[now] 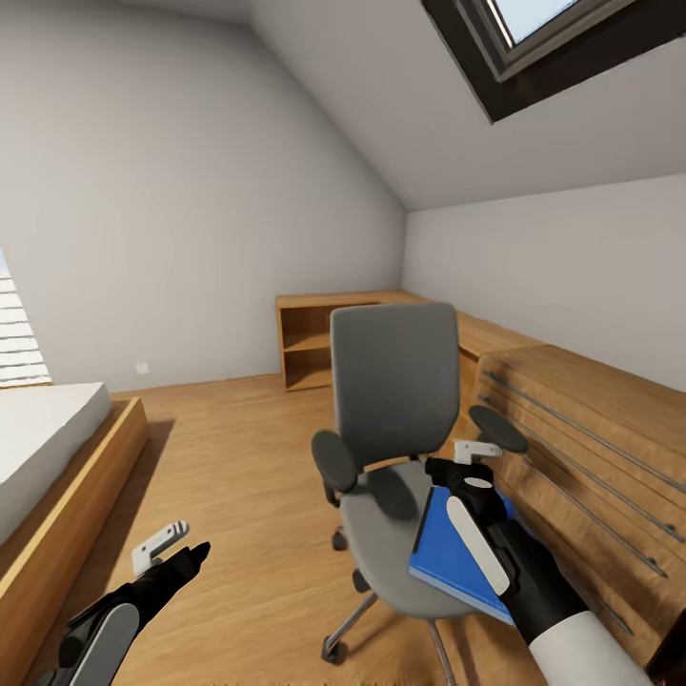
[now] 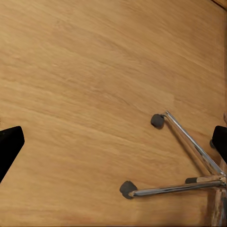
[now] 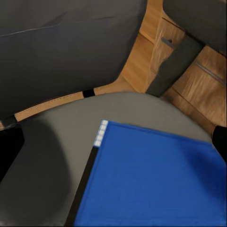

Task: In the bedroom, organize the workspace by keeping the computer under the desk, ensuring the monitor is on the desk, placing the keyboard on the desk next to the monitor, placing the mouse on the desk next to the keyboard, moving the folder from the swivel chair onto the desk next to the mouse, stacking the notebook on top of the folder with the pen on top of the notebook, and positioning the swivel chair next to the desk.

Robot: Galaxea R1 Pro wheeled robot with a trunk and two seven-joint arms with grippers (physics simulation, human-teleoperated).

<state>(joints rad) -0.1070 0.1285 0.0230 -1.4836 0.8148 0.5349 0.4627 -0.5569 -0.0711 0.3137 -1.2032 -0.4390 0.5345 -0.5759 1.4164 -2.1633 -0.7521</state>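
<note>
The grey swivel chair point(image 1: 395, 381) stands mid-room on the wooden floor, its back toward the far wall. The blue folder point(image 1: 448, 557) lies on the right side of its seat point(image 3: 56, 142), one corner past the seat's edge. My right gripper point(image 1: 462, 462) hovers open just above the folder point(image 3: 156, 184), a fingertip at each side of it. My left gripper point(image 1: 176, 550) is open high over the floor, left of the chair; its wrist view shows the chair's chrome legs and casters point(image 2: 156, 120). The desk, monitor, keyboard, mouse, notebook, pen and computer are out of view.
A light wooden chest with bar handles point(image 1: 591, 448) runs along the right wall, close behind the chair's right armrest. A low wooden shelf point(image 1: 310, 343) fills the far corner. A bed on a wooden frame point(image 1: 57, 457) stands at the left. Open floor lies between bed and chair.
</note>
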